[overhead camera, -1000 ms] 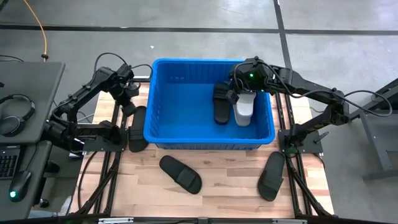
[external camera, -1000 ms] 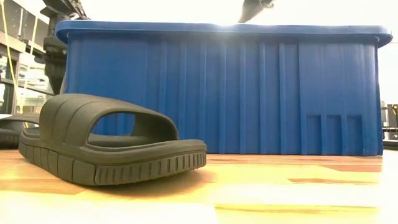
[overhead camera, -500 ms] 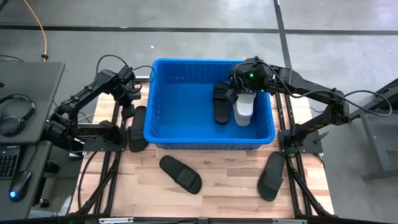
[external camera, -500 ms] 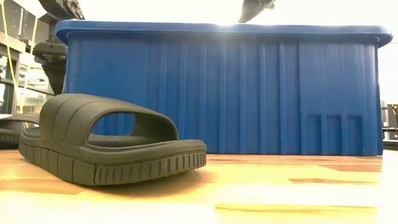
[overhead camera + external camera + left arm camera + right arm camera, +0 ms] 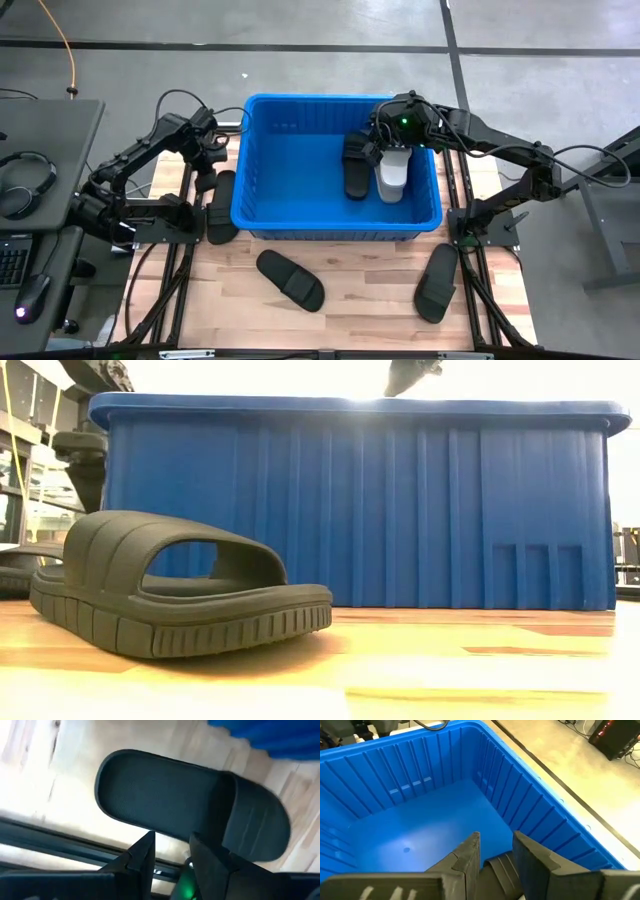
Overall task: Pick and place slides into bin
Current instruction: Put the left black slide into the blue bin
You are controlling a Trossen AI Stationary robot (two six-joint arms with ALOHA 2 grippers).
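Bin [image 5: 290, 160] — glossy ribbed blue plastic, showing sheen; slides [image 5: 170, 595] — matt, ridged dark rubber; worktop [image 5: 360, 275] — showing smooth pale wood planks.

Pale wooden tabletop [image 5: 370, 290] in butcher-block strips, sitting on a black metal frame [image 5: 165, 300]. Beyond it, grey concrete floor [image 5: 540, 30] crossed by dark lines. Off the table's left side, a grey desk [image 5: 45, 135] carrying black headphones [image 5: 28, 183], plus the corner of a keyboard [image 5: 10, 262] and a black mouse [image 5: 32, 295]. Orange cable [image 5: 62, 45] trailing across the floor at far left.
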